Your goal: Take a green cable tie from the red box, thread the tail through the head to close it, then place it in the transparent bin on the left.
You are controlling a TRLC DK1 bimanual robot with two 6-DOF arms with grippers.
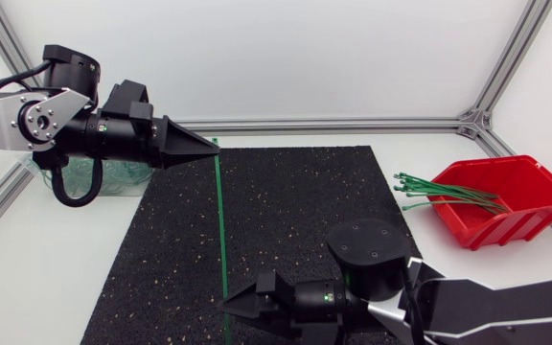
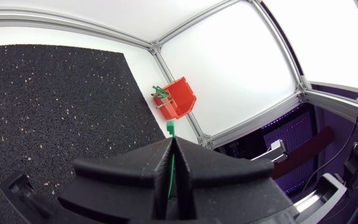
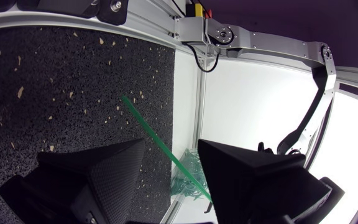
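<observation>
The left gripper (image 1: 211,149) pinched one end of the green cable tie (image 1: 221,220) between its fingers, straight over the mat (image 1: 305,211), while the right gripper (image 1: 230,307), fingers wide around the far end, would probably need to close squarely before bending it.

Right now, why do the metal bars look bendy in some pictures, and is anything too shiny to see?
Left wrist view: the fisheye lens bends the frame bars, and the white panel glows brightly; right wrist view: bars curve too, beyond the dark right claw; head view: bars look straight, light is soft, no glare hides anything.
</observation>
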